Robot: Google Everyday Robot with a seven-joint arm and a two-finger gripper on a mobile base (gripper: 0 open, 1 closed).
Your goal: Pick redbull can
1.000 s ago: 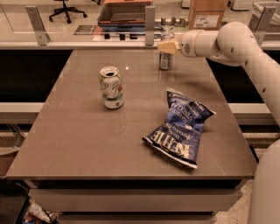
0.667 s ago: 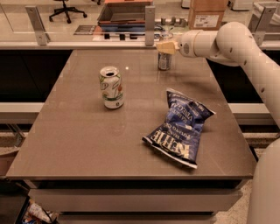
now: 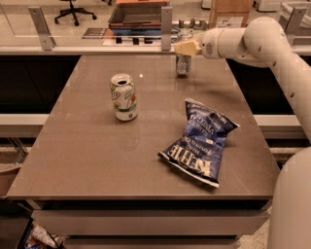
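The redbull can [image 3: 183, 64], slim and silver-grey with darker panels, is upright near the far edge of the brown table [image 3: 97, 160], right of centre. My gripper [image 3: 185, 47] reaches in from the right at the can's upper part and covers its middle. The white arm [image 3: 252, 39] stretches from the right edge of the view to the gripper. The can's base is just off the table.
A wider white-and-green soda can [image 3: 124, 97] stands left of centre. A blue chip bag [image 3: 200, 141] lies on the right half of the table. A rail with metal posts [image 3: 166, 22] runs behind the far edge, with a tray [image 3: 138, 14] beyond it.
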